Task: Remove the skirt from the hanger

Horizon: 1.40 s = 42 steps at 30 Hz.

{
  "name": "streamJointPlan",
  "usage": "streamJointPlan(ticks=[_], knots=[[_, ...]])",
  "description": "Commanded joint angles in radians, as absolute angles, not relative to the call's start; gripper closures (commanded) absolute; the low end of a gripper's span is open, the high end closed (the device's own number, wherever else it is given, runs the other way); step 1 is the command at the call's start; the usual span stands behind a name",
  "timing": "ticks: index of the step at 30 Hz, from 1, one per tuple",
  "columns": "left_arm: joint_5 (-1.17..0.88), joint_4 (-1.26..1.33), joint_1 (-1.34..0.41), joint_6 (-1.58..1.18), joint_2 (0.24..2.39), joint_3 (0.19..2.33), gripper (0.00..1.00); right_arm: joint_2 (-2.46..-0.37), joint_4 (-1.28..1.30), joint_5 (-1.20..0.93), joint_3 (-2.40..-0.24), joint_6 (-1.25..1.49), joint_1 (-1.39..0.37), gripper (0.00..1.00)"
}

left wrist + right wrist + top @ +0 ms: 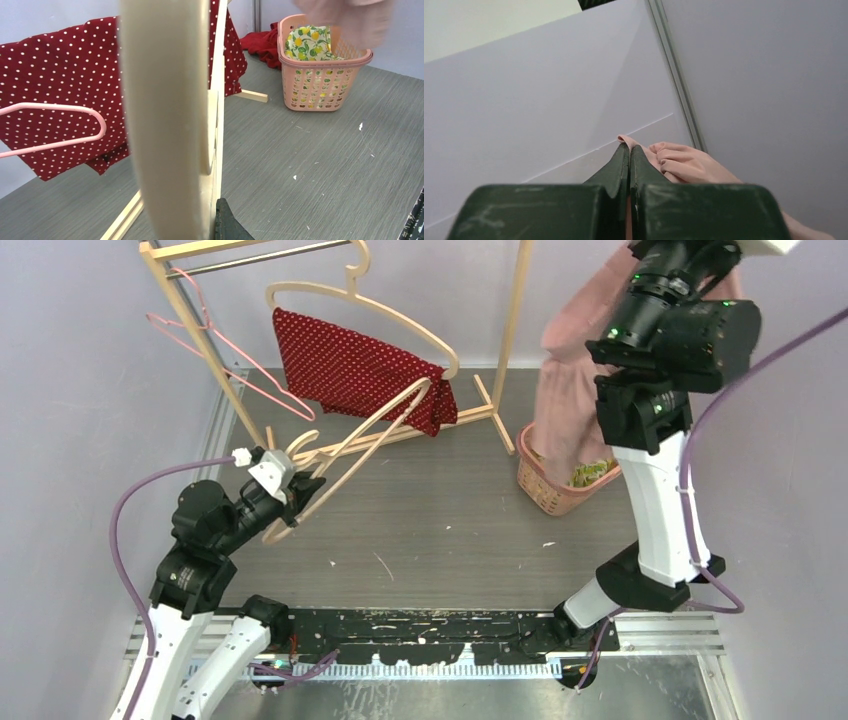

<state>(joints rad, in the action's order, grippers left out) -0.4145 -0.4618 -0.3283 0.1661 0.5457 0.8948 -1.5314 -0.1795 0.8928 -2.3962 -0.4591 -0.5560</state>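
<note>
The right gripper [630, 148] pinches the pink skirt [568, 390] tight, high over the basket [541, 492]. The left gripper [293, 494] clamps the bare hanger [372, 430]. The skirt looks off already; next, I think, drop it in.

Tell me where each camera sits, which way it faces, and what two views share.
Top external: above and behind the bases, looking down at the table; both arms show, left claw on the wooden hanger.
Left wrist: low by the table, facing the pink basket past that hanger; one claw finger shows.
Right wrist: raised, facing up at the wall; right claw shut on pink garment.
Shared: top and left wrist both show the red dotted cloth and the basket.
</note>
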Motion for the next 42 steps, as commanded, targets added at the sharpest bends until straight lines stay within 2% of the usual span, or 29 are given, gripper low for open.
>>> streamJointPlan(ticks=[1, 13, 26, 33, 37, 42], knots=[[-0.407, -0.402, -0.333, 0.179, 0.551, 0.918, 1.0, -1.538, -0.205, 0.881, -2.418, -0.496, -0.503, 0.98], [-0.4, -0.394, -0.333, 0.185, 0.573, 0.915, 1.0, -1.511, -0.009, 0.862, -2.311, -0.229, -0.258, 0.99], [-0.408, -0.375, -0.332, 0.171, 0.592, 0.91, 1.0, -1.509, 0.207, 0.774, -2.236, -0.02, -0.072, 0.99], [-0.411, -0.355, -0.333, 0.16, 0.597, 0.899, 1.0, -1.495, 0.306, 0.706, -2.174, 0.073, -0.056, 0.99], [-0.415, -0.338, -0.332, 0.154, 0.601, 0.891, 1.0, -1.457, 0.387, 0.639, -2.128, 0.219, -0.057, 0.99], [-0.417, -0.328, -0.333, 0.158, 0.605, 0.888, 1.0, -1.335, 0.456, 0.623, -1.925, 0.383, -0.059, 0.98]])
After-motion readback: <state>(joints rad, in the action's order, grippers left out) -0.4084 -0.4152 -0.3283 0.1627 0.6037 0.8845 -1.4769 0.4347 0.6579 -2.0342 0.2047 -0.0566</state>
